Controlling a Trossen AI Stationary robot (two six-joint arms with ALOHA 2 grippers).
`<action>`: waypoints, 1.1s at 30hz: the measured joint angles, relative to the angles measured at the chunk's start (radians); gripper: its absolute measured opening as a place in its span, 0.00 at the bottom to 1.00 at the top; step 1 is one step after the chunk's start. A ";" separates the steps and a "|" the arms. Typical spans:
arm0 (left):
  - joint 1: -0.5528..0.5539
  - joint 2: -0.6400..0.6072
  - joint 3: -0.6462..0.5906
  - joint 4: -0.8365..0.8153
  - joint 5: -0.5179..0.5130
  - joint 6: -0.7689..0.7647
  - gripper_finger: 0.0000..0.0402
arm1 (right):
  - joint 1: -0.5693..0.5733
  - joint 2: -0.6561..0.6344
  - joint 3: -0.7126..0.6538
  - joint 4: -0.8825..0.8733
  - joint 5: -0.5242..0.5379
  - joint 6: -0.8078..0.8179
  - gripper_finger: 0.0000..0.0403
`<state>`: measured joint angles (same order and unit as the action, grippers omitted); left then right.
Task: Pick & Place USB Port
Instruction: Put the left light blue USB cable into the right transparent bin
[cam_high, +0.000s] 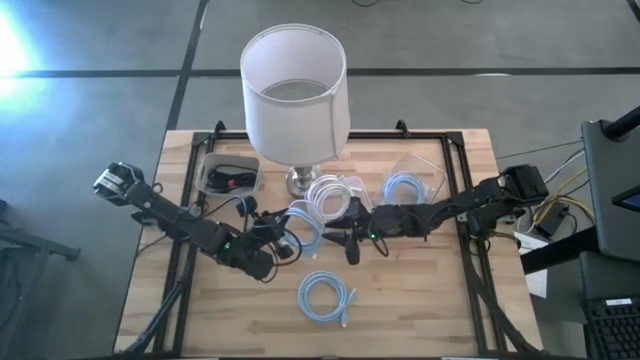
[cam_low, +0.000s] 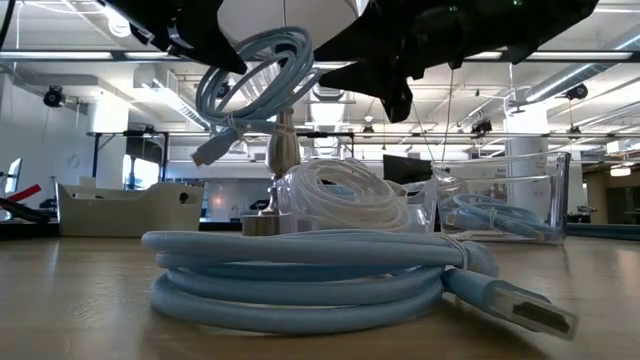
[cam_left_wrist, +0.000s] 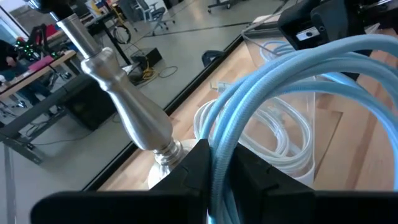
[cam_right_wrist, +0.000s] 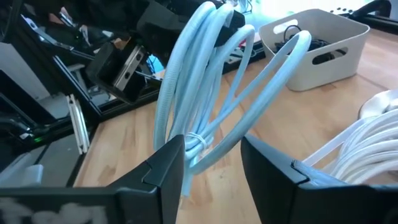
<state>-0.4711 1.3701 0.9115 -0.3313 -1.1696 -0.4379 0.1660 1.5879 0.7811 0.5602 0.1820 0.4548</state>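
On the left of the table I see the grey bin (cam_high: 231, 176). My left gripper (cam_high: 272, 247) is clamped on the raised light-blue USB cable coil (cam_high: 300, 229), which hangs in the air near the table's middle. I judge the coil light and limp; it will sag and swing, so the best hold is at its tied bundle. The lamp (cam_high: 294, 90) stands just behind, its metal stem (cam_left_wrist: 127, 102) near the coil. A white coil (cam_high: 333, 194) lies beside the lamp base. A second blue coil (cam_high: 327, 296) lies on the table nearer the front. My right gripper (cam_right_wrist: 208, 163) stands open around the hanging loops, not closed on them. Further right sits the clear box (cam_high: 412, 182) with another coil.
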 joint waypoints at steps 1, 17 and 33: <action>0.001 0.000 0.000 0.003 0.000 0.003 0.12 | 0.000 0.000 0.000 0.000 0.000 -0.001 0.37; 0.012 0.000 -0.002 0.003 0.001 0.028 0.12 | -0.001 -0.001 0.000 0.023 -0.088 -0.018 0.34; 0.020 0.010 -0.003 0.183 0.030 0.150 0.12 | 0.000 -0.001 0.000 0.069 -0.071 -0.114 0.38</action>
<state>-0.4515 1.3796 0.9085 -0.1486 -1.1393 -0.2883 0.1658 1.5871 0.7815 0.6292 0.1112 0.3412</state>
